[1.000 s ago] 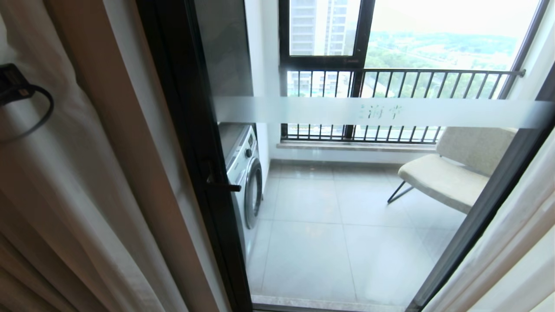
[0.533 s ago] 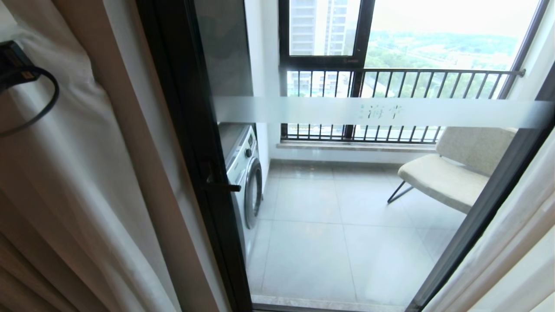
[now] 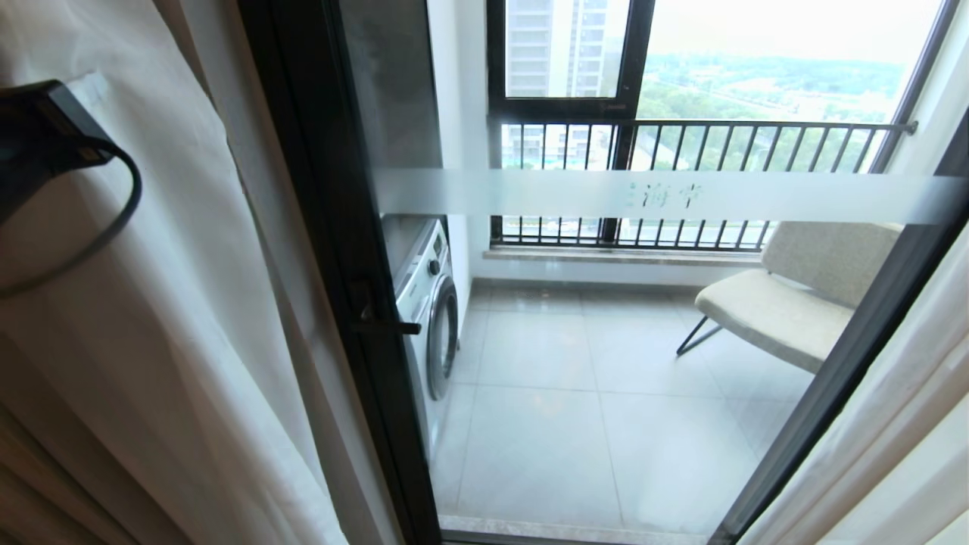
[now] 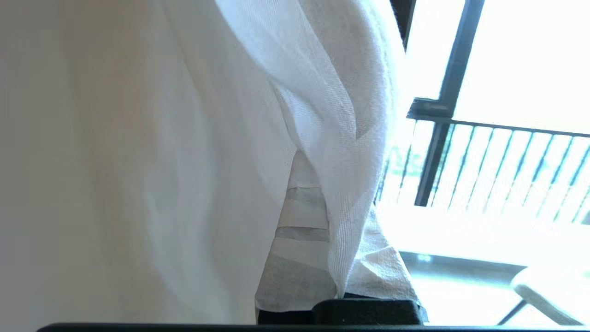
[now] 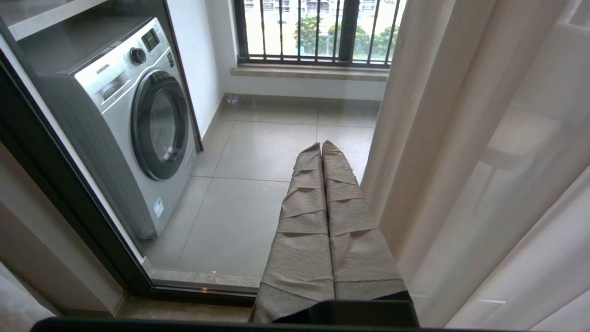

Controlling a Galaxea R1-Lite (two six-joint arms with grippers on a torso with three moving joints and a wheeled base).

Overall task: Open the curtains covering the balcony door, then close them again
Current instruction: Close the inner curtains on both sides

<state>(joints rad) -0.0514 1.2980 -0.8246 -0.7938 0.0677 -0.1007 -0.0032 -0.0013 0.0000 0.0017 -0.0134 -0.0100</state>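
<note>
The curtains hang at both sides of the balcony door point(image 3: 325, 250), whose glass carries a frosted band point(image 3: 530, 193). The left curtain point(image 3: 174, 325), sheer white over cream, stops short of the door's black frame. My left gripper point(image 4: 339, 221) is shut on a fold of its sheer fabric point(image 4: 332, 115), which runs down between the taped fingers point(image 4: 297, 249) and hides their tips. Only that arm's black wrist point(image 3: 45, 136) shows in the head view, at the upper left. The right curtain point(image 5: 461, 138) hangs beside my right gripper point(image 5: 321, 146), which is parked low, shut and holding nothing.
Behind the glass stand a washing machine point(image 3: 428, 303) on the left and a padded chair point(image 3: 787, 303) on the right, on a tiled floor. A barred railing point(image 3: 681, 136) crosses the outer window. A black handle point(image 3: 386, 327) sticks out of the door frame.
My left wrist has swung to the right, drawing the left curtain with it. The fabric now covers part of the beige wall strip that showed beside the door frame. The right arm has stayed still.
</note>
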